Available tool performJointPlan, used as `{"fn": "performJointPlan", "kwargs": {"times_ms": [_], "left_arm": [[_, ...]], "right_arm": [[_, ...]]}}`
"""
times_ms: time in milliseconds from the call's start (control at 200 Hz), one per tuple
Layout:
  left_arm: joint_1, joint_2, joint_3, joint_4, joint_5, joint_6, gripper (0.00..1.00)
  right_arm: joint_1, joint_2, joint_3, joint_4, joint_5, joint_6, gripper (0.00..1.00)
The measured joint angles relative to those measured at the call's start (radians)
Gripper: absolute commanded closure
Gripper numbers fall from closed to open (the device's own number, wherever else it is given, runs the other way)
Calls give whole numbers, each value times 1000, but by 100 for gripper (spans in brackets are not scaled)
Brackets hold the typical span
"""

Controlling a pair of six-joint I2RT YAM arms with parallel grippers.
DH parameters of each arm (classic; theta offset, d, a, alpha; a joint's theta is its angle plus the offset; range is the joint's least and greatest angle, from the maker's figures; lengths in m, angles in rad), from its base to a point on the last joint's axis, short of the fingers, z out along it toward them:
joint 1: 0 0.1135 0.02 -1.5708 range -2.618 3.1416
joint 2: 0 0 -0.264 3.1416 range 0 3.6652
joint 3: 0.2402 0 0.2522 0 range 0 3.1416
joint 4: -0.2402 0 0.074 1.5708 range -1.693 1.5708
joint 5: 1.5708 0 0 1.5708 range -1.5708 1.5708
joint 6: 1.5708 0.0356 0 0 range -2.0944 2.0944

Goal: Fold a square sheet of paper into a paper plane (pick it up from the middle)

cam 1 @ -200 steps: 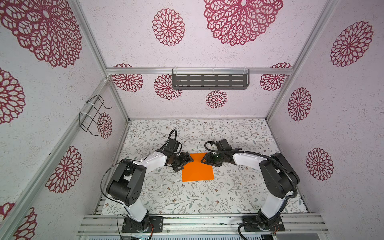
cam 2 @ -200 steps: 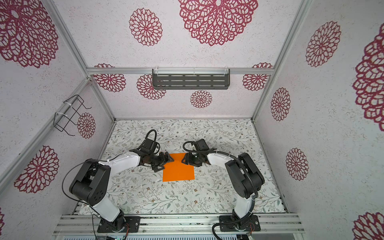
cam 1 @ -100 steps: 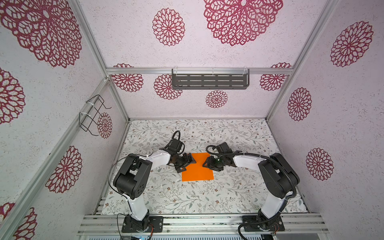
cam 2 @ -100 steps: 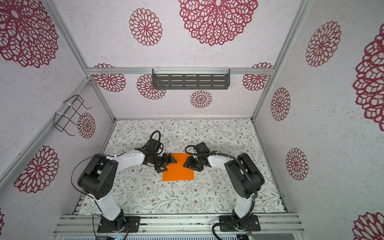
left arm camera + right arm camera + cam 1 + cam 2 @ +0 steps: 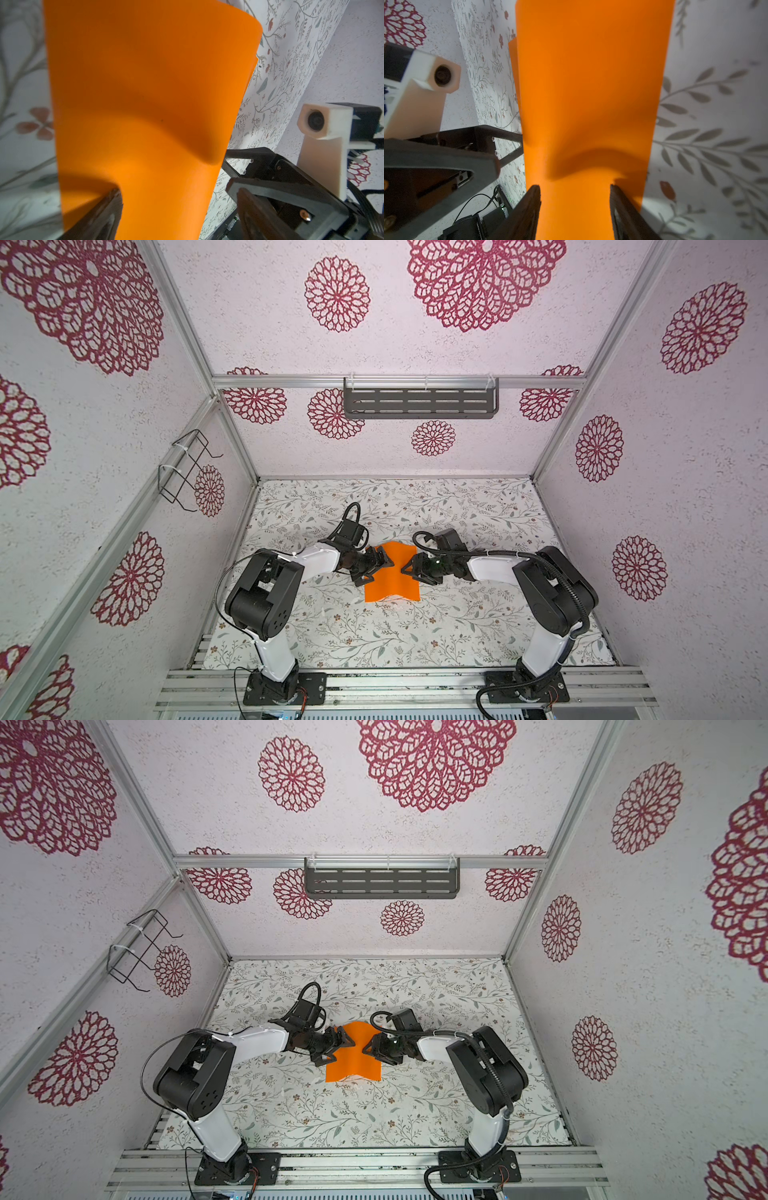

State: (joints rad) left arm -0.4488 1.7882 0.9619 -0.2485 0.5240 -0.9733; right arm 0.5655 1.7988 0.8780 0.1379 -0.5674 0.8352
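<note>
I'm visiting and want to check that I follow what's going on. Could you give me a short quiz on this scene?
1. True or false: the orange sheet lies perfectly flat.
2. Where are the left hand and right hand? A) both on one side of the sheet B) at opposite sides of it C) far from it
3. Are the left hand's jaws open or shut?
Key: 1 false, its middle bulges upward; 2 B; 3 open.
</note>
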Motion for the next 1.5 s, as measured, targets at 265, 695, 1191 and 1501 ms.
{"fn": "performJointPlan", "kwargs": {"times_ms": [265,695,1191,1501], "left_arm": [[0,0,-4,12,9,0,15],[0,0,-3,11,10,18,59],[40,-145,-13,159,101,95,71],[66,-158,-36,261,245,82,71]], "right_arm": [[16,56,28,65,-47,23,50],[51,115,77,113,-64,23,54],[-97,-118,-82,318,-66,37,21],[-93,-116,-38,345,-153,54,16]]}}
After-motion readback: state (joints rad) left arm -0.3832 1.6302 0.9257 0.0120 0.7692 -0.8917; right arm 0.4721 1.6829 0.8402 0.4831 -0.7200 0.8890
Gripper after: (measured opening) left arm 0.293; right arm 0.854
